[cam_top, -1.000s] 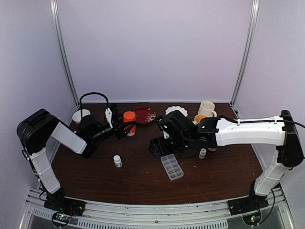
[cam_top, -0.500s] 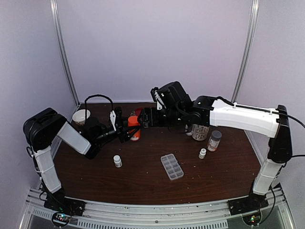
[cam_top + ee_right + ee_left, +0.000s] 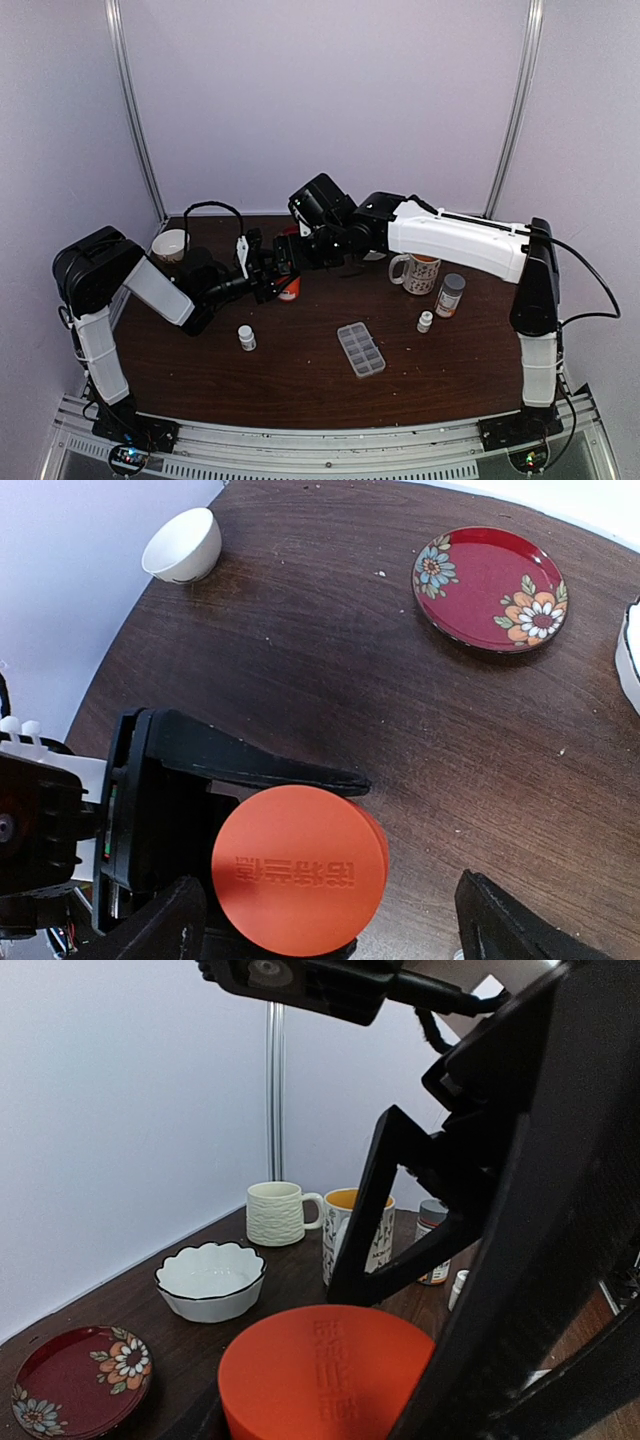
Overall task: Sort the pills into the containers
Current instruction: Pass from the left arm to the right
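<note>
My left gripper [image 3: 276, 278] is shut on an orange-capped bottle [image 3: 290, 291] at the table's back left and holds it upright. Its round orange cap [image 3: 300, 868] fills the lower right wrist view, with one black left finger [image 3: 262, 767] alongside it. My right gripper [image 3: 330, 928] hangs open just above that cap, its fingertips [image 3: 492, 920] spread wider than the cap and touching nothing. The same cap [image 3: 320, 1372] fills the bottom of the left wrist view. The clear organizer with its containers [image 3: 361, 349] lies near the table's middle front. No pills show.
A small white bottle [image 3: 246, 338] stands front left and another [image 3: 425, 321] stands right of the organizer. Next to that one are a grey-capped bottle [image 3: 450, 294] and a patterned mug [image 3: 418, 272]. At the back are a red flowered plate [image 3: 490, 585], a scalloped bowl [image 3: 210, 1280], a cream mug [image 3: 277, 1212] and a white cup [image 3: 171, 243].
My right arm has swung from above the organizer to the back left, over the orange bottle. The left gripper has shifted the bottle slightly right.
</note>
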Controlling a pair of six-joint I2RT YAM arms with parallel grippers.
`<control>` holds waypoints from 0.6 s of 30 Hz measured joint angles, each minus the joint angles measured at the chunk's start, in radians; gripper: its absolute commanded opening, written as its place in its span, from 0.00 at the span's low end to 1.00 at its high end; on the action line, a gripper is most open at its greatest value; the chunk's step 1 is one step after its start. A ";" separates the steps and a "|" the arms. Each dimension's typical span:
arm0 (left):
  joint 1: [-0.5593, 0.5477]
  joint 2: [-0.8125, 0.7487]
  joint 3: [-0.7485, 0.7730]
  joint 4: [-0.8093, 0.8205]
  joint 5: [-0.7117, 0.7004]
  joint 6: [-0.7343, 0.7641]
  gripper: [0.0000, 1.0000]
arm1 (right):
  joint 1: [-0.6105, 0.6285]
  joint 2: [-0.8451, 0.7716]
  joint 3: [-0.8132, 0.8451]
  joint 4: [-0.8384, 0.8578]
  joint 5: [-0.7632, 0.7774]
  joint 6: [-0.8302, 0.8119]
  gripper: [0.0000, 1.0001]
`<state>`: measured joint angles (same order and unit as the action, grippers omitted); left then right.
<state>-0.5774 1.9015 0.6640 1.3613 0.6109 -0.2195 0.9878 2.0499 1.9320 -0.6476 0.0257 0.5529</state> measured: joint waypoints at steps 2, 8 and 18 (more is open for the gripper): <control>-0.002 0.000 0.000 0.000 0.002 0.000 0.44 | 0.000 0.004 0.014 -0.021 0.006 -0.001 0.87; -0.013 0.001 0.000 -0.001 0.024 0.000 0.46 | 0.000 0.005 0.033 -0.050 0.020 -0.007 0.79; -0.016 0.009 0.002 0.002 0.098 0.000 0.49 | 0.005 0.010 0.042 -0.064 0.001 -0.027 0.68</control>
<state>-0.5930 1.9106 0.6662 1.3636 0.7094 -0.2192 0.9932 2.0602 1.9739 -0.7120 0.0269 0.5255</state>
